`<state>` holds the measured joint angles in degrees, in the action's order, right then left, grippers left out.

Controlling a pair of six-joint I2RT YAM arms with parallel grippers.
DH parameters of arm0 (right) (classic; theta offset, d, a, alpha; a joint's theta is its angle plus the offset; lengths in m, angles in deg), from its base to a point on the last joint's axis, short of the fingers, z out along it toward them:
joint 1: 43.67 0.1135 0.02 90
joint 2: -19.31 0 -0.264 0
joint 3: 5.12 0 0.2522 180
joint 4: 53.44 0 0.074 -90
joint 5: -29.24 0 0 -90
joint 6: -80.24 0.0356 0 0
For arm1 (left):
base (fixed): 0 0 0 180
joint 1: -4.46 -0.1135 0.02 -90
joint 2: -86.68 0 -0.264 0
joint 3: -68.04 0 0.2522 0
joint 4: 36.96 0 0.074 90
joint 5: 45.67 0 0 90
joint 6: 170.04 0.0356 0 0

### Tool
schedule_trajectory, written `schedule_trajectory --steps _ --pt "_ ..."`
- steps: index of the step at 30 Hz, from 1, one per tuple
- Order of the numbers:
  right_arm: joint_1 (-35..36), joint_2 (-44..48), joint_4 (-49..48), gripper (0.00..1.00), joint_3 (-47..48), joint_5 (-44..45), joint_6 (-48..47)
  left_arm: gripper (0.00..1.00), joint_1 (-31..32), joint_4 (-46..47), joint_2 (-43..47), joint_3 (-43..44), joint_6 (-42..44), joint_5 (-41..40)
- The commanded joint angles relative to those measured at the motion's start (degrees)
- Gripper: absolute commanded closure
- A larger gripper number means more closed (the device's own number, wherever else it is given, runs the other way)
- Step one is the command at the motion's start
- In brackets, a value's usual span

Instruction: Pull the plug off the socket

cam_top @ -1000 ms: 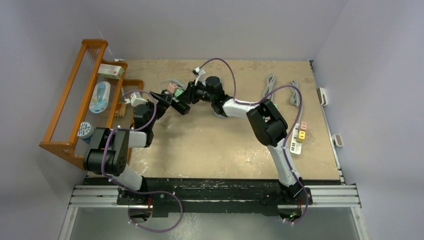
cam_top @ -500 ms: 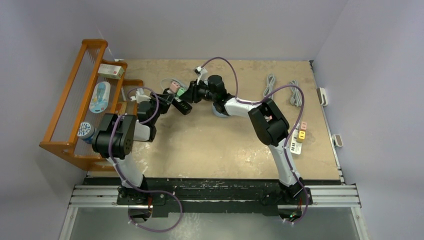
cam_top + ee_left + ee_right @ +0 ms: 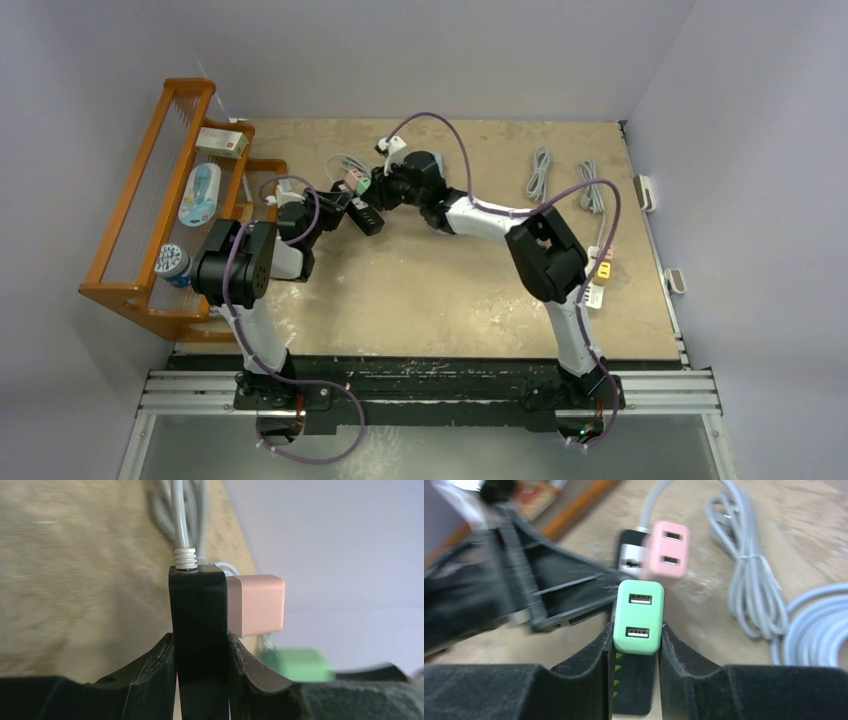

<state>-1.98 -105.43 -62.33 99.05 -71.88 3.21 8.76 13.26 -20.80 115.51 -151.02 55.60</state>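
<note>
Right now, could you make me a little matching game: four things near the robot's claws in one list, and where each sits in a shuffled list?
Things:
1. green plug
2. pink plug
3. black power strip
4. grey cable bundle

Places:
A. clamped in the left gripper
B. lying loose on the table
C. held in the right gripper
D. plugged into the power strip

Pairs: 1-C, 2-D, 3-A, 4-B

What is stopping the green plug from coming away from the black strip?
Nothing visible. The right gripper is shut on the green plug, and the left gripper holds the strip. The pink plug sits on the strip to one side of the green one, not in its way out.
</note>
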Motion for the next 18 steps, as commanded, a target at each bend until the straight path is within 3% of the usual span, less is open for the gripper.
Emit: schedule_trajectory --steps 1,8,14,18 --pt "-3.7 10.5 -13.8 1.0 -3.8 -16.7 4.6 1.0 -1.2 -6.7 0.4 1.4 3.0 -5.7" --pt "-14.8 15.1 -26.1 1.0 -10.9 -28.7 17.6 1.0 -2.0 -9.7 2.2 0.6 4.8 -6.5" --pt "-29.8 7.4 -13.7 1.0 -4.4 -22.4 21.8 1.0 -2.0 -11.4 3.6 1.4 7.5 -4.7" --pt "-35.3 -0.5 -5.4 1.0 3.8 -22.0 21.3 1.0 -1.9 -14.6 6.0 1.7 9.9 -5.1"
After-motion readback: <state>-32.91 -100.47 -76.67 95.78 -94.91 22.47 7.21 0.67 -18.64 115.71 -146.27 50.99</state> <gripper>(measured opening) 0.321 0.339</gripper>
